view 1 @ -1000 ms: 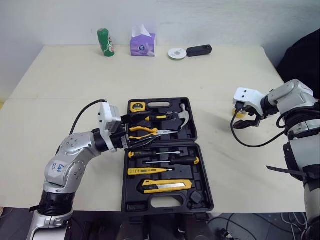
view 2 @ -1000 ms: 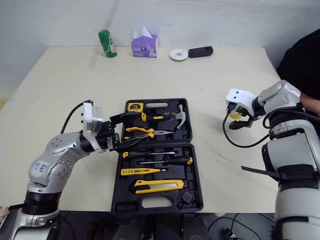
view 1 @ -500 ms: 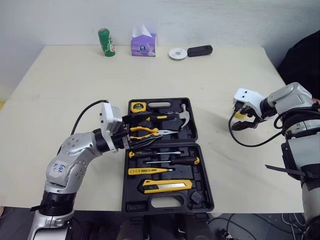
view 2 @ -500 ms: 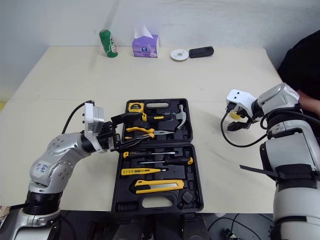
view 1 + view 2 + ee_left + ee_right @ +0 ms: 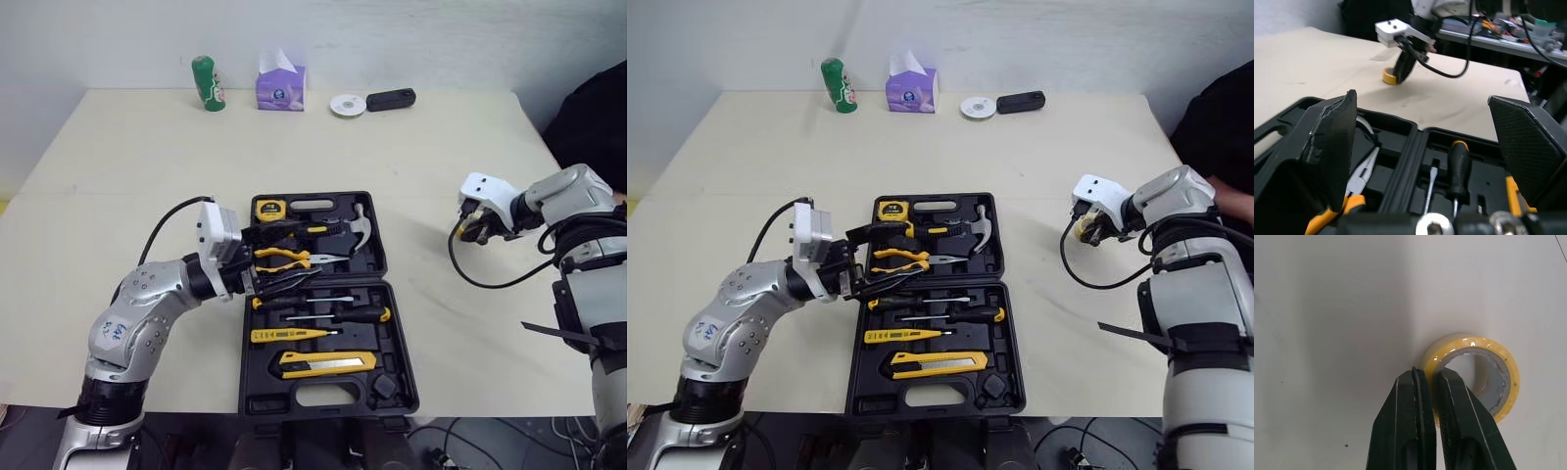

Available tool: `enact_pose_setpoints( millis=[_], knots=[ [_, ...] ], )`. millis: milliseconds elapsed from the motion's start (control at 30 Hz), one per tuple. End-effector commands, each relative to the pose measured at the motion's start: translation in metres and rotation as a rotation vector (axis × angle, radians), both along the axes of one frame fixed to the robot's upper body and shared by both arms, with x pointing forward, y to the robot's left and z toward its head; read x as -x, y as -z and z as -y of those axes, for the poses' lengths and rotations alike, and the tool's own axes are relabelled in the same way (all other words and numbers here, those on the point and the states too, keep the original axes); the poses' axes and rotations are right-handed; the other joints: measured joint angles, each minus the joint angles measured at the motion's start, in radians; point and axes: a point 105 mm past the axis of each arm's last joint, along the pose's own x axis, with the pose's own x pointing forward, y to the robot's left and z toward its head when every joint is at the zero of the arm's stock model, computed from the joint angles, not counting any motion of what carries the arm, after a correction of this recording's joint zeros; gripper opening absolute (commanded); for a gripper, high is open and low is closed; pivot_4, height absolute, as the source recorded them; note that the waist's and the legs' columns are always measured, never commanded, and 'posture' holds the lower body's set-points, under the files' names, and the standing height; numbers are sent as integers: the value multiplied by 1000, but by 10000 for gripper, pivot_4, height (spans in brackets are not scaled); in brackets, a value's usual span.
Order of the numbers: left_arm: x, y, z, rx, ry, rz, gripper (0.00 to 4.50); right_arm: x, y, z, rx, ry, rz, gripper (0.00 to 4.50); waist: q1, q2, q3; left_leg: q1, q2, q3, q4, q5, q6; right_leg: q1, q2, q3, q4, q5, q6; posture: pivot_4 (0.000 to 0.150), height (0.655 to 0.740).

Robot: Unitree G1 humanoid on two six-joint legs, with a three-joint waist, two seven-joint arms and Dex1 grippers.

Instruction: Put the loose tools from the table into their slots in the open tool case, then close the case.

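Observation:
The open black tool case (image 5: 245,372) lies mid-table. Slotted in it are a hammer (image 5: 358,227), tape measure (image 5: 268,208), pliers (image 5: 284,258), screwdrivers (image 5: 333,314) and a utility knife (image 5: 328,364). My left gripper (image 5: 265,266) hovers open over the case's left side by the pliers, holding nothing. On the table to the right of the case, my right gripper (image 5: 1429,377) is shut on the wall of a yellow tape roll (image 5: 1508,377), one finger inside the ring and one outside. The left wrist view shows that roll (image 5: 1389,76) resting on the table under the right gripper (image 5: 1403,73).
Along the table's far edge stand a green can (image 5: 207,83), a purple tissue box (image 5: 280,86), a white disc (image 5: 347,104) and a black device (image 5: 390,99). A person in dark clothing (image 5: 598,108) is at the right edge.
My right gripper has closed its fingers on the yellow tape roll's wall. The left gripper stays open over the case, almost unmoved.

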Motion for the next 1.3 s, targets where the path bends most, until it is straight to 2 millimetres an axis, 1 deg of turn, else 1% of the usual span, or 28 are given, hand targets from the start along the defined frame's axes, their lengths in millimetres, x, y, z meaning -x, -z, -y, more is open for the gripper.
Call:
enact_pose_setpoints(
  millis=[33,200,233,300,400,467,533,567,600,633,700,733,800,867,933,1067,1133,1200,1300],
  knots=[
    [18,-3,6,-24,116,26,45000,3,-15,8,10,-33,28,859,0,0,0,0,0,0,0,0,0,0,0,0,0,0,0,1500,7400],
    [24,-7,5,-30,183,42,45000,10,-33,8,14,-130,36,859,0,0,0,0,0,0,0,0,0,0,0,0,0,0,0,1500,7400],
    [26,-8,5,-36,201,51,45000,11,-40,8,23,-157,56,859,0,0,0,0,0,0,0,0,0,0,0,0,0,0,0,1500,7400],
    [25,-12,5,-38,202,103,45000,14,-50,8,29,-197,73,859,0,2,1,0,0,0,0,0,0,0,0,0,0,0,0,1500,7400],
    [23,-14,5,-42,197,139,45000,22,-58,3,9,-262,70,859,2,2,1,0,0,0,0,0,0,0,0,0,0,0,0,1500,7400],
    [24,-13,3,-82,215,214,45000,38,-69,-10,-40,-344,68,859,3,2,1,0,0,0,0,0,0,0,0,0,0,0,0,1500,7400],
    [25,-3,-2,-138,228,195,45000,65,-80,-27,-111,-423,84,859,7,2,1,0,0,0,1,0,0,0,0,0,0,0,0,1500,7400],
    [26,-1,-4,-146,234,196,45000,76,-81,-34,-133,-449,81,859,8,4,2,-1,0,-2,1,0,0,0,0,-1,0,0,0,1500,7400],
    [26,1,-6,-155,232,196,45000,90,-80,-43,-131,-493,75,859,8,5,2,-1,0,-2,1,0,0,0,0,-1,0,0,0,1500,7400],
    [27,1,-8,-155,230,207,45000,99,-78,-48,-117,-527,69,859,8,6,3,-1,0,-2,1,0,0,0,0,-1,0,0,0,1500,7400],
    [28,2,-9,-156,232,213,45000,113,-75,-57,-101,-573,62,859,9,6,3,-1,0,-2,2,0,0,0,-1,-2,0,0,0,1500,7400],
    [30,1,-10,-152,234,225,45000,120,-74,-63,-116,-595,57,859,7,6,3,0,0,-2,2,-1,-1,1,-1,-2,0,0,0,1500,7400],
    [35,-3,-13,-94,243,196,45000,139,-69,-79,-142,-662,33,859,4,6,3,1,0,-2,3,-1,-1,1,-1,-1,-3,0,0,1500,7400],
    [44,7,-18,-128,268,153,45000,161,-58,-100,-151,-764,0,859,3,6,4,1,0,-2,2,-1,-1,1,-1,0,-2,0,0,1500,7400],
    [50,15,-22,-158,285,131,45000,177,-50,-113,-164,-826,-28,859,4,6,4,2,1,-2,1,-1,-2,1,-1,0,-2,-1,-1,1500,7400],
    [56,19,-26,-147,273,92,45000,199,-40,-135,-205,-908,-56,859,7,5,4,2,0,-2,2,-2,-1,1,-2,0,-2,-1,-1,1500,7400],
    [63,24,-29,-169,269,72,45000,210,-26,-147,-214,-961,-85,859,6,3,3,2,0,-2,2,-2,-1,1,-2,1,-3,-1,-1,1500,7400],
    [67,26,-31,-184,255,66,45000,217,-18,-151,-207,-990,-99,859,7,3,3,2,0,-3,1,-3,-2,1,-2,1,-3,-1,-1,1500,7400],
    [73,31,-36,-202,229,69,45000,220,-4,-153,-202,-1004,-118,859,8,2,3,2,0,-2,1,-3,-1,1,-2,1,-4,-1,-1,1500,7400]
  ],
)
